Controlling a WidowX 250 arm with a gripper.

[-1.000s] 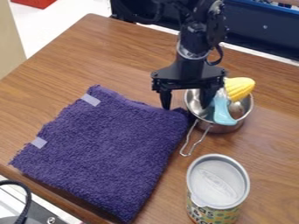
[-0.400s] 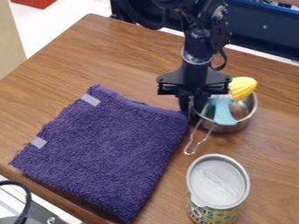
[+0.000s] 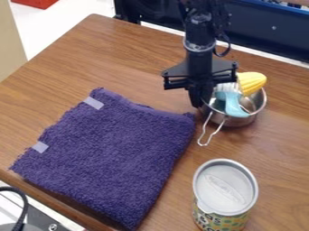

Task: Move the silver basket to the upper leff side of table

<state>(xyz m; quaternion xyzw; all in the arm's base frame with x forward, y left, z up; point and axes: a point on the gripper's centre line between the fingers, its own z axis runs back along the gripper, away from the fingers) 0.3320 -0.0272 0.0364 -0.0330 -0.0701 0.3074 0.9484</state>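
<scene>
My gripper (image 3: pixel 201 102) hangs over the right half of the table, shut on the left rim of the silver basket (image 3: pixel 252 118). This basket is a round metal bowl with a wire handle (image 3: pixel 210 131) pointing toward the front. Inside it lie a yellow corn (image 3: pixel 252 83) and a light blue brush (image 3: pixel 233 103), which stick up above the rim. The wooden table (image 3: pixel 129 63) stretches away to the upper left. Part of the basket's left side is hidden behind the gripper.
A folded purple towel (image 3: pixel 114 153) covers the left middle of the table, its upper right corner close to the gripper. A can with a pale lid (image 3: pixel 224 187) stands at the front right, below the basket. A dark blue panel (image 3: pixel 265 27) borders the back edge.
The gripper has closed on the basket's left rim. Over the last half second the gripper and the basket, with its handle and contents, have shifted toward the back of the table.
</scene>
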